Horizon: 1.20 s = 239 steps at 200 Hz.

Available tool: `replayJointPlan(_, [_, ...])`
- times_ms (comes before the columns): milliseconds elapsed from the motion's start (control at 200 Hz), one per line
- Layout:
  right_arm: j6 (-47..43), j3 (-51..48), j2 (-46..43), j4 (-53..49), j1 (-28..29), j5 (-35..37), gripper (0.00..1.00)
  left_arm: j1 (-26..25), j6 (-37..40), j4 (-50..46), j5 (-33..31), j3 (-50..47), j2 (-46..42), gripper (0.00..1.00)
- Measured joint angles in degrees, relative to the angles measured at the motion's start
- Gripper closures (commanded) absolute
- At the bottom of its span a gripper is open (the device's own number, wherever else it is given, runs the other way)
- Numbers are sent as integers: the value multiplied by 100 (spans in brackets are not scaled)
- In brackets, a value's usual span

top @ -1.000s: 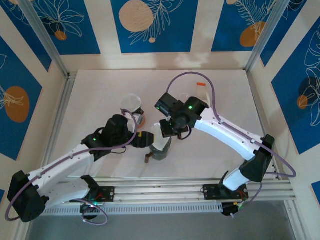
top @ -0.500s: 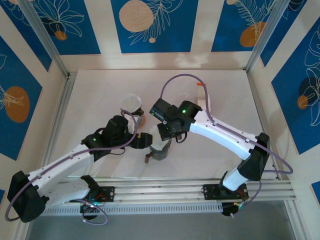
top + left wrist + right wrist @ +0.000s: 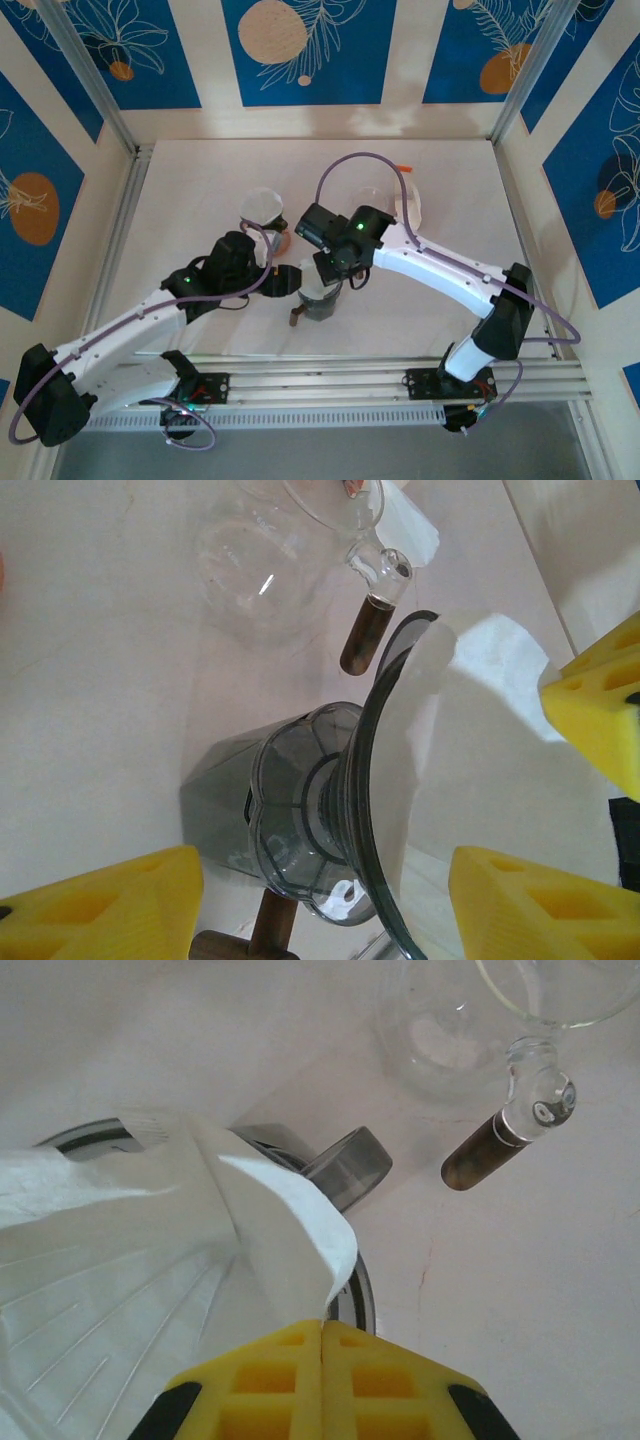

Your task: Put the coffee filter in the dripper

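Dripper: smoky grey, translucent, upright on the white table, about midway along the near edge and a little in from it. A brown wooden handle sticks out of it toward the near edge.

Coffee filter: white paper cone lying inside the dripper. One folded edge stands above the rim on the side of the right gripper.

Right gripper: yellow fingers pressed together with no gap, pinching that raised edge of the filter. It sits just above the dripper's rim.

Left gripper: jaws well apart, one yellow finger on each side of the dripper's lower body. Bare table shows between one finger and the dripper, and it grips nothing. It reaches in from the left, level with the dripper.

Glass server: clear, with a glass handle ending in a brown tip. It stands just beyond the dripper, toward the far edge, apart from it.
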Motion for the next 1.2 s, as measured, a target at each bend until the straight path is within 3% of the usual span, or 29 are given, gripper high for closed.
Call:
replayJointPlan(80, [0,-11,33,2,7,37,87,2,0,2,0,0,20,34])
replayJointPlan(240, [-111,-11,-33,28,50,302,54,2,0,0,0,0,24,34])
replayJointPlan(515, [-197,39,-380,162,-68,251,40,2,0,2,0,0,24,34])
replayJointPlan(575, [-232,-28,-374,273,-114,61,28,2,0,2,0,0,24,33])
replayJointPlan(795, [-212,-306,-11,575,-258,-501,27,2,-2,2,0,0,24,33])
replayJointPlan(1196, [-216,-546,223,673,-356,-708,30,4,-4,4,0,0,24,34])
